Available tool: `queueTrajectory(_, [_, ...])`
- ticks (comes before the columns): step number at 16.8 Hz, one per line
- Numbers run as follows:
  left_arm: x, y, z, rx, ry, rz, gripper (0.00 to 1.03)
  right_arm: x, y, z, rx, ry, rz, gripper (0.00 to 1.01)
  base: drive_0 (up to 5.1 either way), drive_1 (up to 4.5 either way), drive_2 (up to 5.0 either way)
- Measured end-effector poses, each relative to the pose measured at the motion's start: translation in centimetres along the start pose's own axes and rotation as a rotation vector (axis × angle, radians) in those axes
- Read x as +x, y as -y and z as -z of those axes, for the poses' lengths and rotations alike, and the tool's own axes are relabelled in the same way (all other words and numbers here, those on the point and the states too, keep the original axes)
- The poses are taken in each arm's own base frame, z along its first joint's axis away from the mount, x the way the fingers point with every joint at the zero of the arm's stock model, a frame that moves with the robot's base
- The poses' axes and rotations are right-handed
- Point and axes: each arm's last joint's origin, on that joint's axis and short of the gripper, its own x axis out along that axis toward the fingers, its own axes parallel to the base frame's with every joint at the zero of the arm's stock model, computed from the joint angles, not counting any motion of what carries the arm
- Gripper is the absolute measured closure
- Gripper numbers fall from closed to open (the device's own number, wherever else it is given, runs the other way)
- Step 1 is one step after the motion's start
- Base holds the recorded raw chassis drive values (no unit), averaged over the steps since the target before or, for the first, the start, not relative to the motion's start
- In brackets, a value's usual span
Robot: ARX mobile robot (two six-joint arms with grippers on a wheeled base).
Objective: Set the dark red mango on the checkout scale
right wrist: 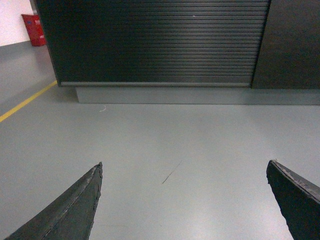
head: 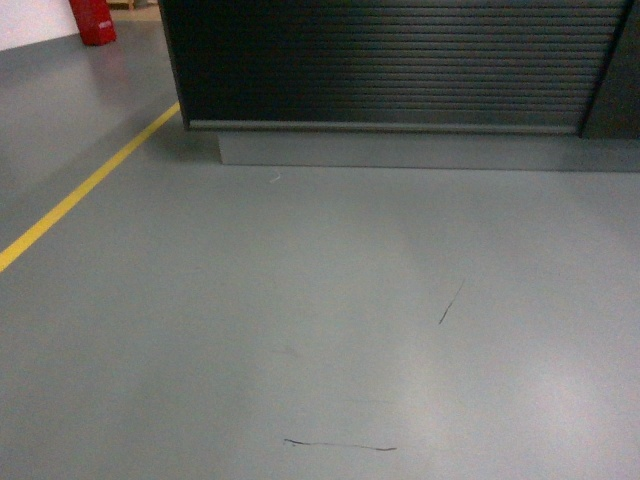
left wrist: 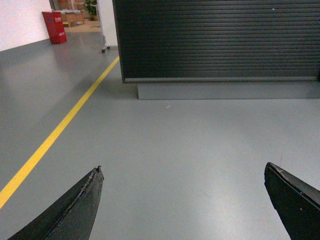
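No mango shows yet, only the checkout [head: 400,65] ahead; both the left gripper [left wrist: 182,200] and right gripper [right wrist: 185,200] are spread wide and empty, so I guess a smooth, squashy fruit needs a soft hold round its fat middle.

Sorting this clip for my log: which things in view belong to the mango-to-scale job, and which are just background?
Job:
checkout, slatted front only; its top is out of view
left gripper, jaws apart, empty
right gripper, jaws apart, empty
No mango or scale shows.

Background:
yellow line
red bin
floor scuffs
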Motion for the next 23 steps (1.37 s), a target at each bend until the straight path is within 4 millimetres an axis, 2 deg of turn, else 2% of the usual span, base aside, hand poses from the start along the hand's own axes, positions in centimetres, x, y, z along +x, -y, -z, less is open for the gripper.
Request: queueTrajectory(23, [0.0, 0.0, -0.01, 0.0, 0.002, -0.001, 0.05, 0.0, 0.0, 0.02, 0.0, -0.002, 0.0, 0.03, 0.0, 4.31, -4.3])
